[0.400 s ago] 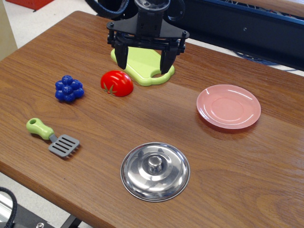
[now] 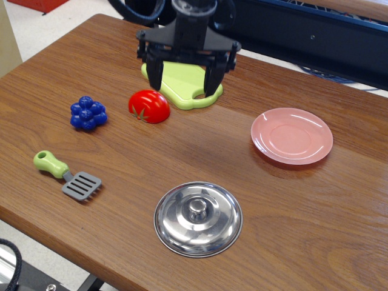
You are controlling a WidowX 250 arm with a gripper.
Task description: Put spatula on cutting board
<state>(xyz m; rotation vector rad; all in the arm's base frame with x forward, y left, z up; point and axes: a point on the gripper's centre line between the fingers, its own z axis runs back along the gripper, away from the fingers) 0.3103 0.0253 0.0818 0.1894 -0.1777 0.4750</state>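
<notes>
Lime-green-handled spatula (image 2: 66, 176) lies on tabletop (image 2: 182, 145), well apart from cutting board (image 2: 182, 85). Pincer (image 2: 183, 85) wide, empty, over board. Approach handle squarely; grip its stubby middle.

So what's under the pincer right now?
The green cutting board lies below the open pincer. Its far part is covered, so anything there can't be seen.

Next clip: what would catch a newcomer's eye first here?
Probably the black gripper hanging open at the back of the table over the lime-green cutting board, with the red tomato just in front. Next, the shiny steel lid near the front edge; the spatula lies untouched at front left.
</notes>
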